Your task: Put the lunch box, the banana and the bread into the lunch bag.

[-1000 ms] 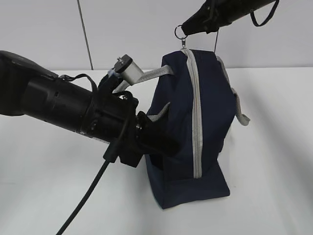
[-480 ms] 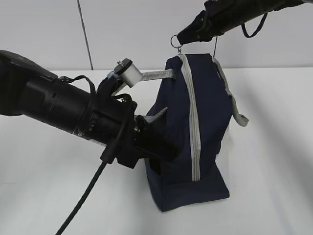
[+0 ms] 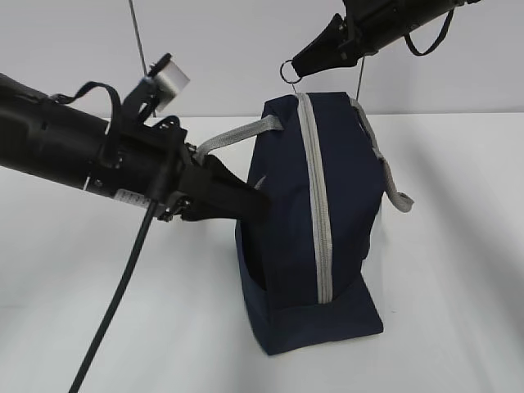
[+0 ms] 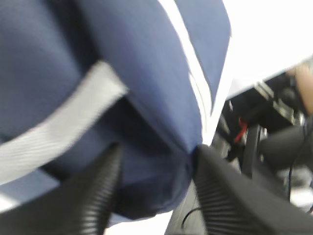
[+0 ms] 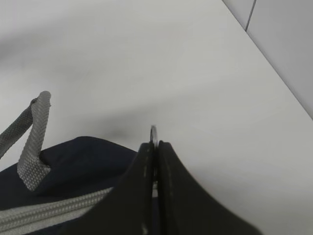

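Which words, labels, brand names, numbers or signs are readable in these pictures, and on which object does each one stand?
No text is readable.
Left arm: a small white sticker near the wrist, too small to read.
Lunch bag: plain navy fabric, no print visible.

Slanted exterior, two close wrist views

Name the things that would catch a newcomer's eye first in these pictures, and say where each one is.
The navy lunch bag stands upright in the middle of the white table, its grey zipper running down the front. Above it, the right gripper pinches the metal zip ring at the bag's top. From the left, the left gripper has its jaws apart around a fold of the bag's fabric.
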Controlling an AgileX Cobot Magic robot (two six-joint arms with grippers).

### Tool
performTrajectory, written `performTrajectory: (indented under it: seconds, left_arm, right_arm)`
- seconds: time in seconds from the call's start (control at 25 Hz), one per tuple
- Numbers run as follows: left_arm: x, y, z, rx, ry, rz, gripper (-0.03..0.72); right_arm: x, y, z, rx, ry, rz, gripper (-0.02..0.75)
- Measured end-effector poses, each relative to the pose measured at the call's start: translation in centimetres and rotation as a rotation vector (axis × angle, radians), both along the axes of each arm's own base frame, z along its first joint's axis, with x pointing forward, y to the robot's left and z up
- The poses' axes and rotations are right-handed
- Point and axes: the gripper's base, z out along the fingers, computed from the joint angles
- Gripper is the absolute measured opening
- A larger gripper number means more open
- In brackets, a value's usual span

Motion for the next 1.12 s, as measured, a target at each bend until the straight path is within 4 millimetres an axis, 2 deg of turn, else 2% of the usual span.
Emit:
performTrajectory:
  seconds: [0.12, 0.32, 0.44, 0.56, 0.64, 0.72, 0.88, 1.12]
  left_arm:
    - [0.6, 1.2, 1.0, -0.016, 0.057, 0.114, 0.439]
    - [1.7, 2.2, 2.6, -0.051, 0.199, 0.336, 0.46]
    - [3.0, 2.2, 4.2, -0.068, 0.244, 0.439, 0.445]
    - [4.5, 2.1, 6.2, -0.09, 0.241, 0.515, 0.388]
    - [5.6, 1.9, 6.7, -0.088, 0.255, 0.548, 0.364]
    - [6.7, 1.5, 6.7, -0.069, 0.291, 0.56, 0.356]
    - [8.7, 0.7, 5.3, 0.013, 0.375, 0.539, 0.353]
    - [11.0, -0.5, 4.6, 0.05, 0.408, 0.528, 0.358]
  right_arm:
    - [0.0, 0.0, 0.0, 0.0, 0.001, 0.002, -0.016]
    - [0.0, 0.0, 0.0, 0.0, 0.002, 0.003, -0.016]
    - [0.0, 0.0, 0.0, 0.0, 0.002, 0.003, -0.016]
    - [0.0, 0.0, 0.0, 0.0, 0.002, 0.003, -0.016]
    - [0.0, 0.0, 0.0, -0.001, 0.0, 0.005, -0.016]
    - [-0.1, 0.0, 0.0, -0.001, 0.002, 0.006, -0.016]
    - [0.0, 0.0, 0.0, -0.001, 0.002, 0.006, -0.016]
    - [0.0, 0.0, 0.0, -0.001, 0.002, 0.006, -0.016]
